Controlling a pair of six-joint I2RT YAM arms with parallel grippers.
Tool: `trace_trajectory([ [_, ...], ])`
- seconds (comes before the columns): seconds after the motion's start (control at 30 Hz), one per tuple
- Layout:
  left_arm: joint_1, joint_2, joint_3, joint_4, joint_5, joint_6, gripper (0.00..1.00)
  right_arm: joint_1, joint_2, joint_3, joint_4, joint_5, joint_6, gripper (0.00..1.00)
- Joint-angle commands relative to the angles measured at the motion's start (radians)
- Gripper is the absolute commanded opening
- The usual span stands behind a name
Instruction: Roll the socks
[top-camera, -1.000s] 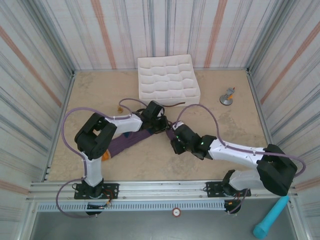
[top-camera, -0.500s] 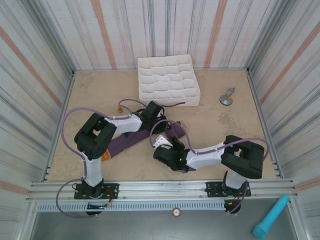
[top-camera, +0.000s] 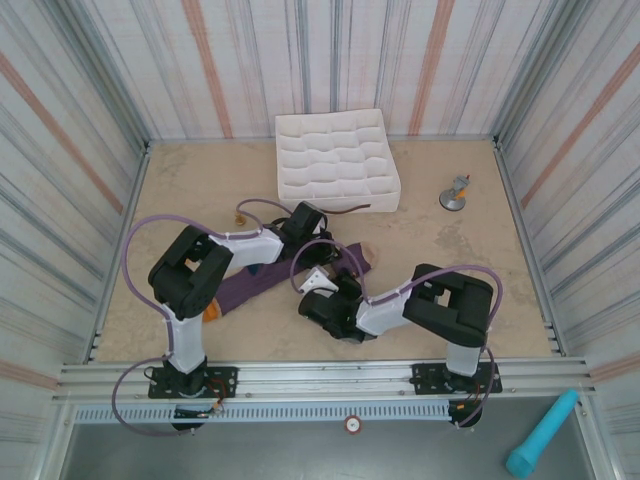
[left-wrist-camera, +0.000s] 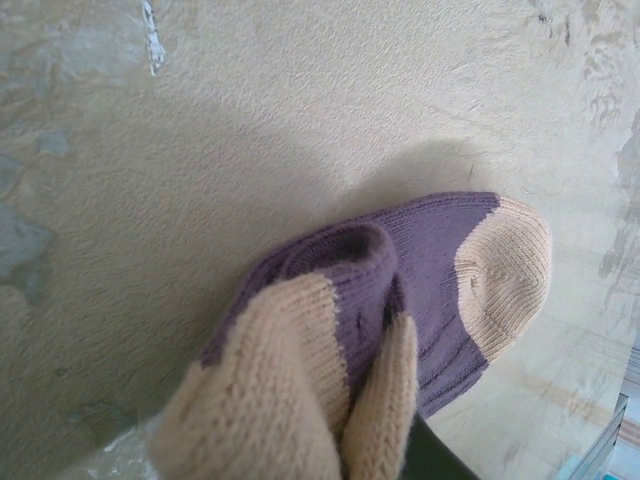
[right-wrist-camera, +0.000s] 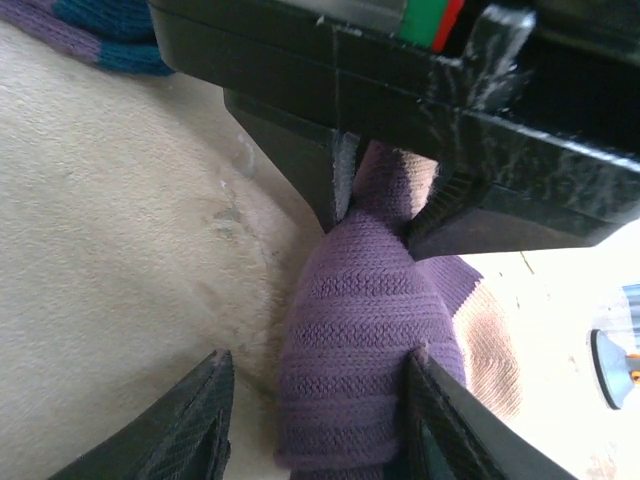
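The purple socks (top-camera: 247, 284) lie in a diagonal strip across the middle of the table. My left gripper (top-camera: 306, 227) is shut on a raised fold of them, and its black fingers (right-wrist-camera: 335, 185) pinch the purple knit from above. A tan toe (left-wrist-camera: 505, 262) lies flat beyond the fold, and more tan knit bunches close to the left wrist camera. My right gripper (right-wrist-camera: 318, 362) is open and straddles the bulging purple fold (right-wrist-camera: 365, 320) just below the left gripper. Its right finger touches the knit; its left finger stands apart. A teal toe (right-wrist-camera: 95, 30) shows on the table behind.
A white gridded fabric box (top-camera: 338, 160) stands at the back centre. A small grey and orange object (top-camera: 455, 195) sits at the back right, a tiny one (top-camera: 238, 217) near the left arm. Striped walls enclose the table. A teal cylinder (top-camera: 540, 435) lies outside, front right.
My right arm has folded in and swung left, bringing its gripper to the socks just below the left gripper, with its jaws narrowing. The left gripper has stayed put.
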Motion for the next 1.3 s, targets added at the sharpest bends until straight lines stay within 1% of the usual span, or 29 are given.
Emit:
trace_trajectory([
  [0.0, 0.008, 0.008, -0.042, -0.1, -0.001, -0.01, 0.0, -0.023, 0.038, 0.02, -0.006, 0.022, 0.046, 0.44],
  [0.07, 0.009, 0.005, -0.043, -0.1, 0.003, -0.01, 0.0, -0.032, 0.042, 0.017, -0.029, 0.016, 0.079, 0.39],
  [0.33, 0.012, -0.009, -0.05, -0.096, 0.0, -0.005, 0.0, -0.062, 0.004, -0.023, -0.082, -0.051, 0.177, 0.1],
  [0.37, 0.014, -0.009, -0.05, -0.095, -0.002, -0.006, 0.01, -0.066, -0.003, -0.03, -0.083, -0.067, 0.183, 0.06],
  [0.4, 0.014, -0.01, -0.049, -0.096, -0.002, -0.004, 0.06, -0.074, -0.011, -0.036, -0.087, -0.091, 0.193, 0.02],
  [0.43, 0.015, -0.011, -0.048, -0.095, 0.0, -0.002, 0.12, -0.085, -0.018, -0.04, -0.095, -0.121, 0.206, 0.0],
  [0.57, 0.016, -0.019, -0.044, -0.096, 0.006, 0.0, 0.42, -0.115, -0.036, -0.069, -0.093, -0.185, 0.235, 0.0],
  [0.6, 0.016, -0.021, -0.044, -0.095, 0.007, 0.0, 0.48, -0.123, -0.036, -0.071, -0.095, -0.199, 0.237, 0.0],
  [0.63, 0.018, -0.024, -0.042, -0.095, 0.009, 0.0, 0.51, -0.129, -0.036, -0.071, -0.103, -0.209, 0.243, 0.0],
  [0.7, 0.021, -0.027, -0.038, -0.094, 0.015, 0.002, 0.53, -0.146, -0.03, -0.071, -0.112, -0.224, 0.255, 0.0],
  [0.8, 0.033, -0.039, -0.054, -0.055, 0.031, -0.002, 0.56, -0.186, -0.027, -0.078, -0.13, -0.298, 0.29, 0.0],
  [0.87, 0.045, -0.043, -0.062, -0.041, 0.04, -0.002, 0.59, -0.201, -0.039, -0.09, -0.125, -0.315, 0.296, 0.0],
  [0.93, 0.059, -0.048, -0.076, -0.005, 0.064, -0.004, 0.6, -0.22, -0.06, -0.097, -0.124, -0.358, 0.296, 0.0],
  [1.07, 0.085, -0.057, -0.109, 0.068, 0.105, -0.015, 0.61, -0.268, -0.094, -0.113, -0.119, -0.451, 0.3, 0.0],
  [1.27, 0.095, -0.101, -0.12, 0.094, 0.102, 0.001, 0.61, -0.313, -0.125, -0.129, -0.12, -0.553, 0.306, 0.0],
])
